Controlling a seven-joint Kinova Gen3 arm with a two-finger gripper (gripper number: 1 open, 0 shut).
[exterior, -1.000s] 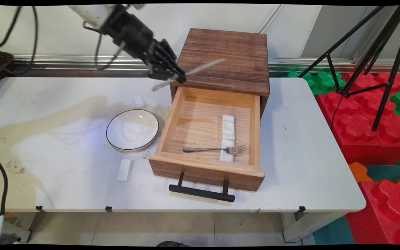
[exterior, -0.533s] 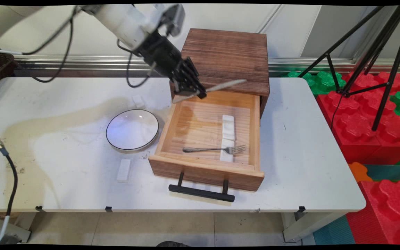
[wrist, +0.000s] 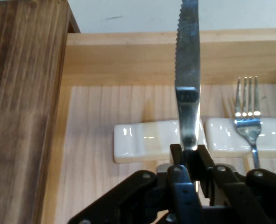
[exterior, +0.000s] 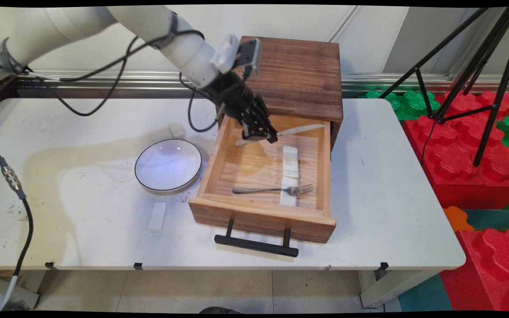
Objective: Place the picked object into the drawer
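The white surface (exterior: 391,185), smooth and stained with a pale brownish smear across its left half, fills most of the main view. At upper centre stands a dark, grained wooden cabinet (exterior: 298,75), boxy and flat-topped, and its light pine drawer (exterior: 263,214) is pulled out toward the bottom of the frame, with a black bar handle (exterior: 256,245) on its darker front. Inside the drawer two glossy white oblong rests (exterior: 290,161) lie end to end at the right of centre, and a shiny metal fork (exterior: 274,190) lies across the lower one, its tines pointing right. Left of the drawer sits a round shallow white plate (exterior: 169,165) with a thin dark rim; a small white block (exterior: 157,217) lies below it and another (exterior: 176,129) above it. The black claw (exterior: 261,136) hangs over the drawer's upper left part, above the rests and fork, its fingers (wrist: 208,161) pinched tight on a slim metal knife (exterior: 301,130) near the handle. The knife is held nearly level, its blade reaching right toward the drawer's upper right corner; in the hand view its serrated edge (wrist: 179,42) runs up the frame's centre, over the nearer rest.
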